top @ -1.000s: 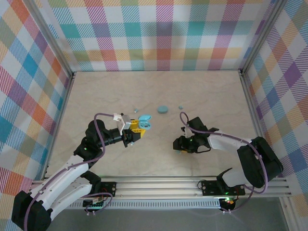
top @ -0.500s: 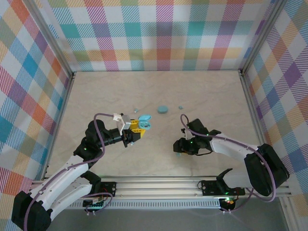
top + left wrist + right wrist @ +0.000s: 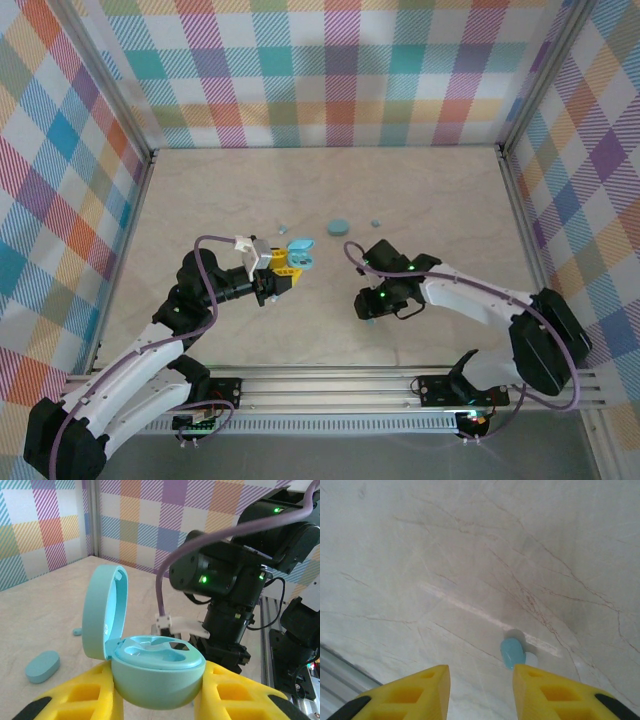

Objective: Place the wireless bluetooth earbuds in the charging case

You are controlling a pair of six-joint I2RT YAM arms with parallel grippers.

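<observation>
Right now my right gripper (image 3: 481, 676) stands parted and empty, the earbud (image 3: 512, 652) on the table (image 3: 420, 555) just ahead, nearer its right-hand finger (image 3: 542, 690), seemingly lying lengthwise; my left gripper (image 3: 283, 268) clamps the open case (image 3: 157, 672).

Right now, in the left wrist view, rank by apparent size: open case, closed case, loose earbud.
1. Open case, though nearness to the camera exaggerates it.
2. Closed case.
3. Loose earbud.
</observation>
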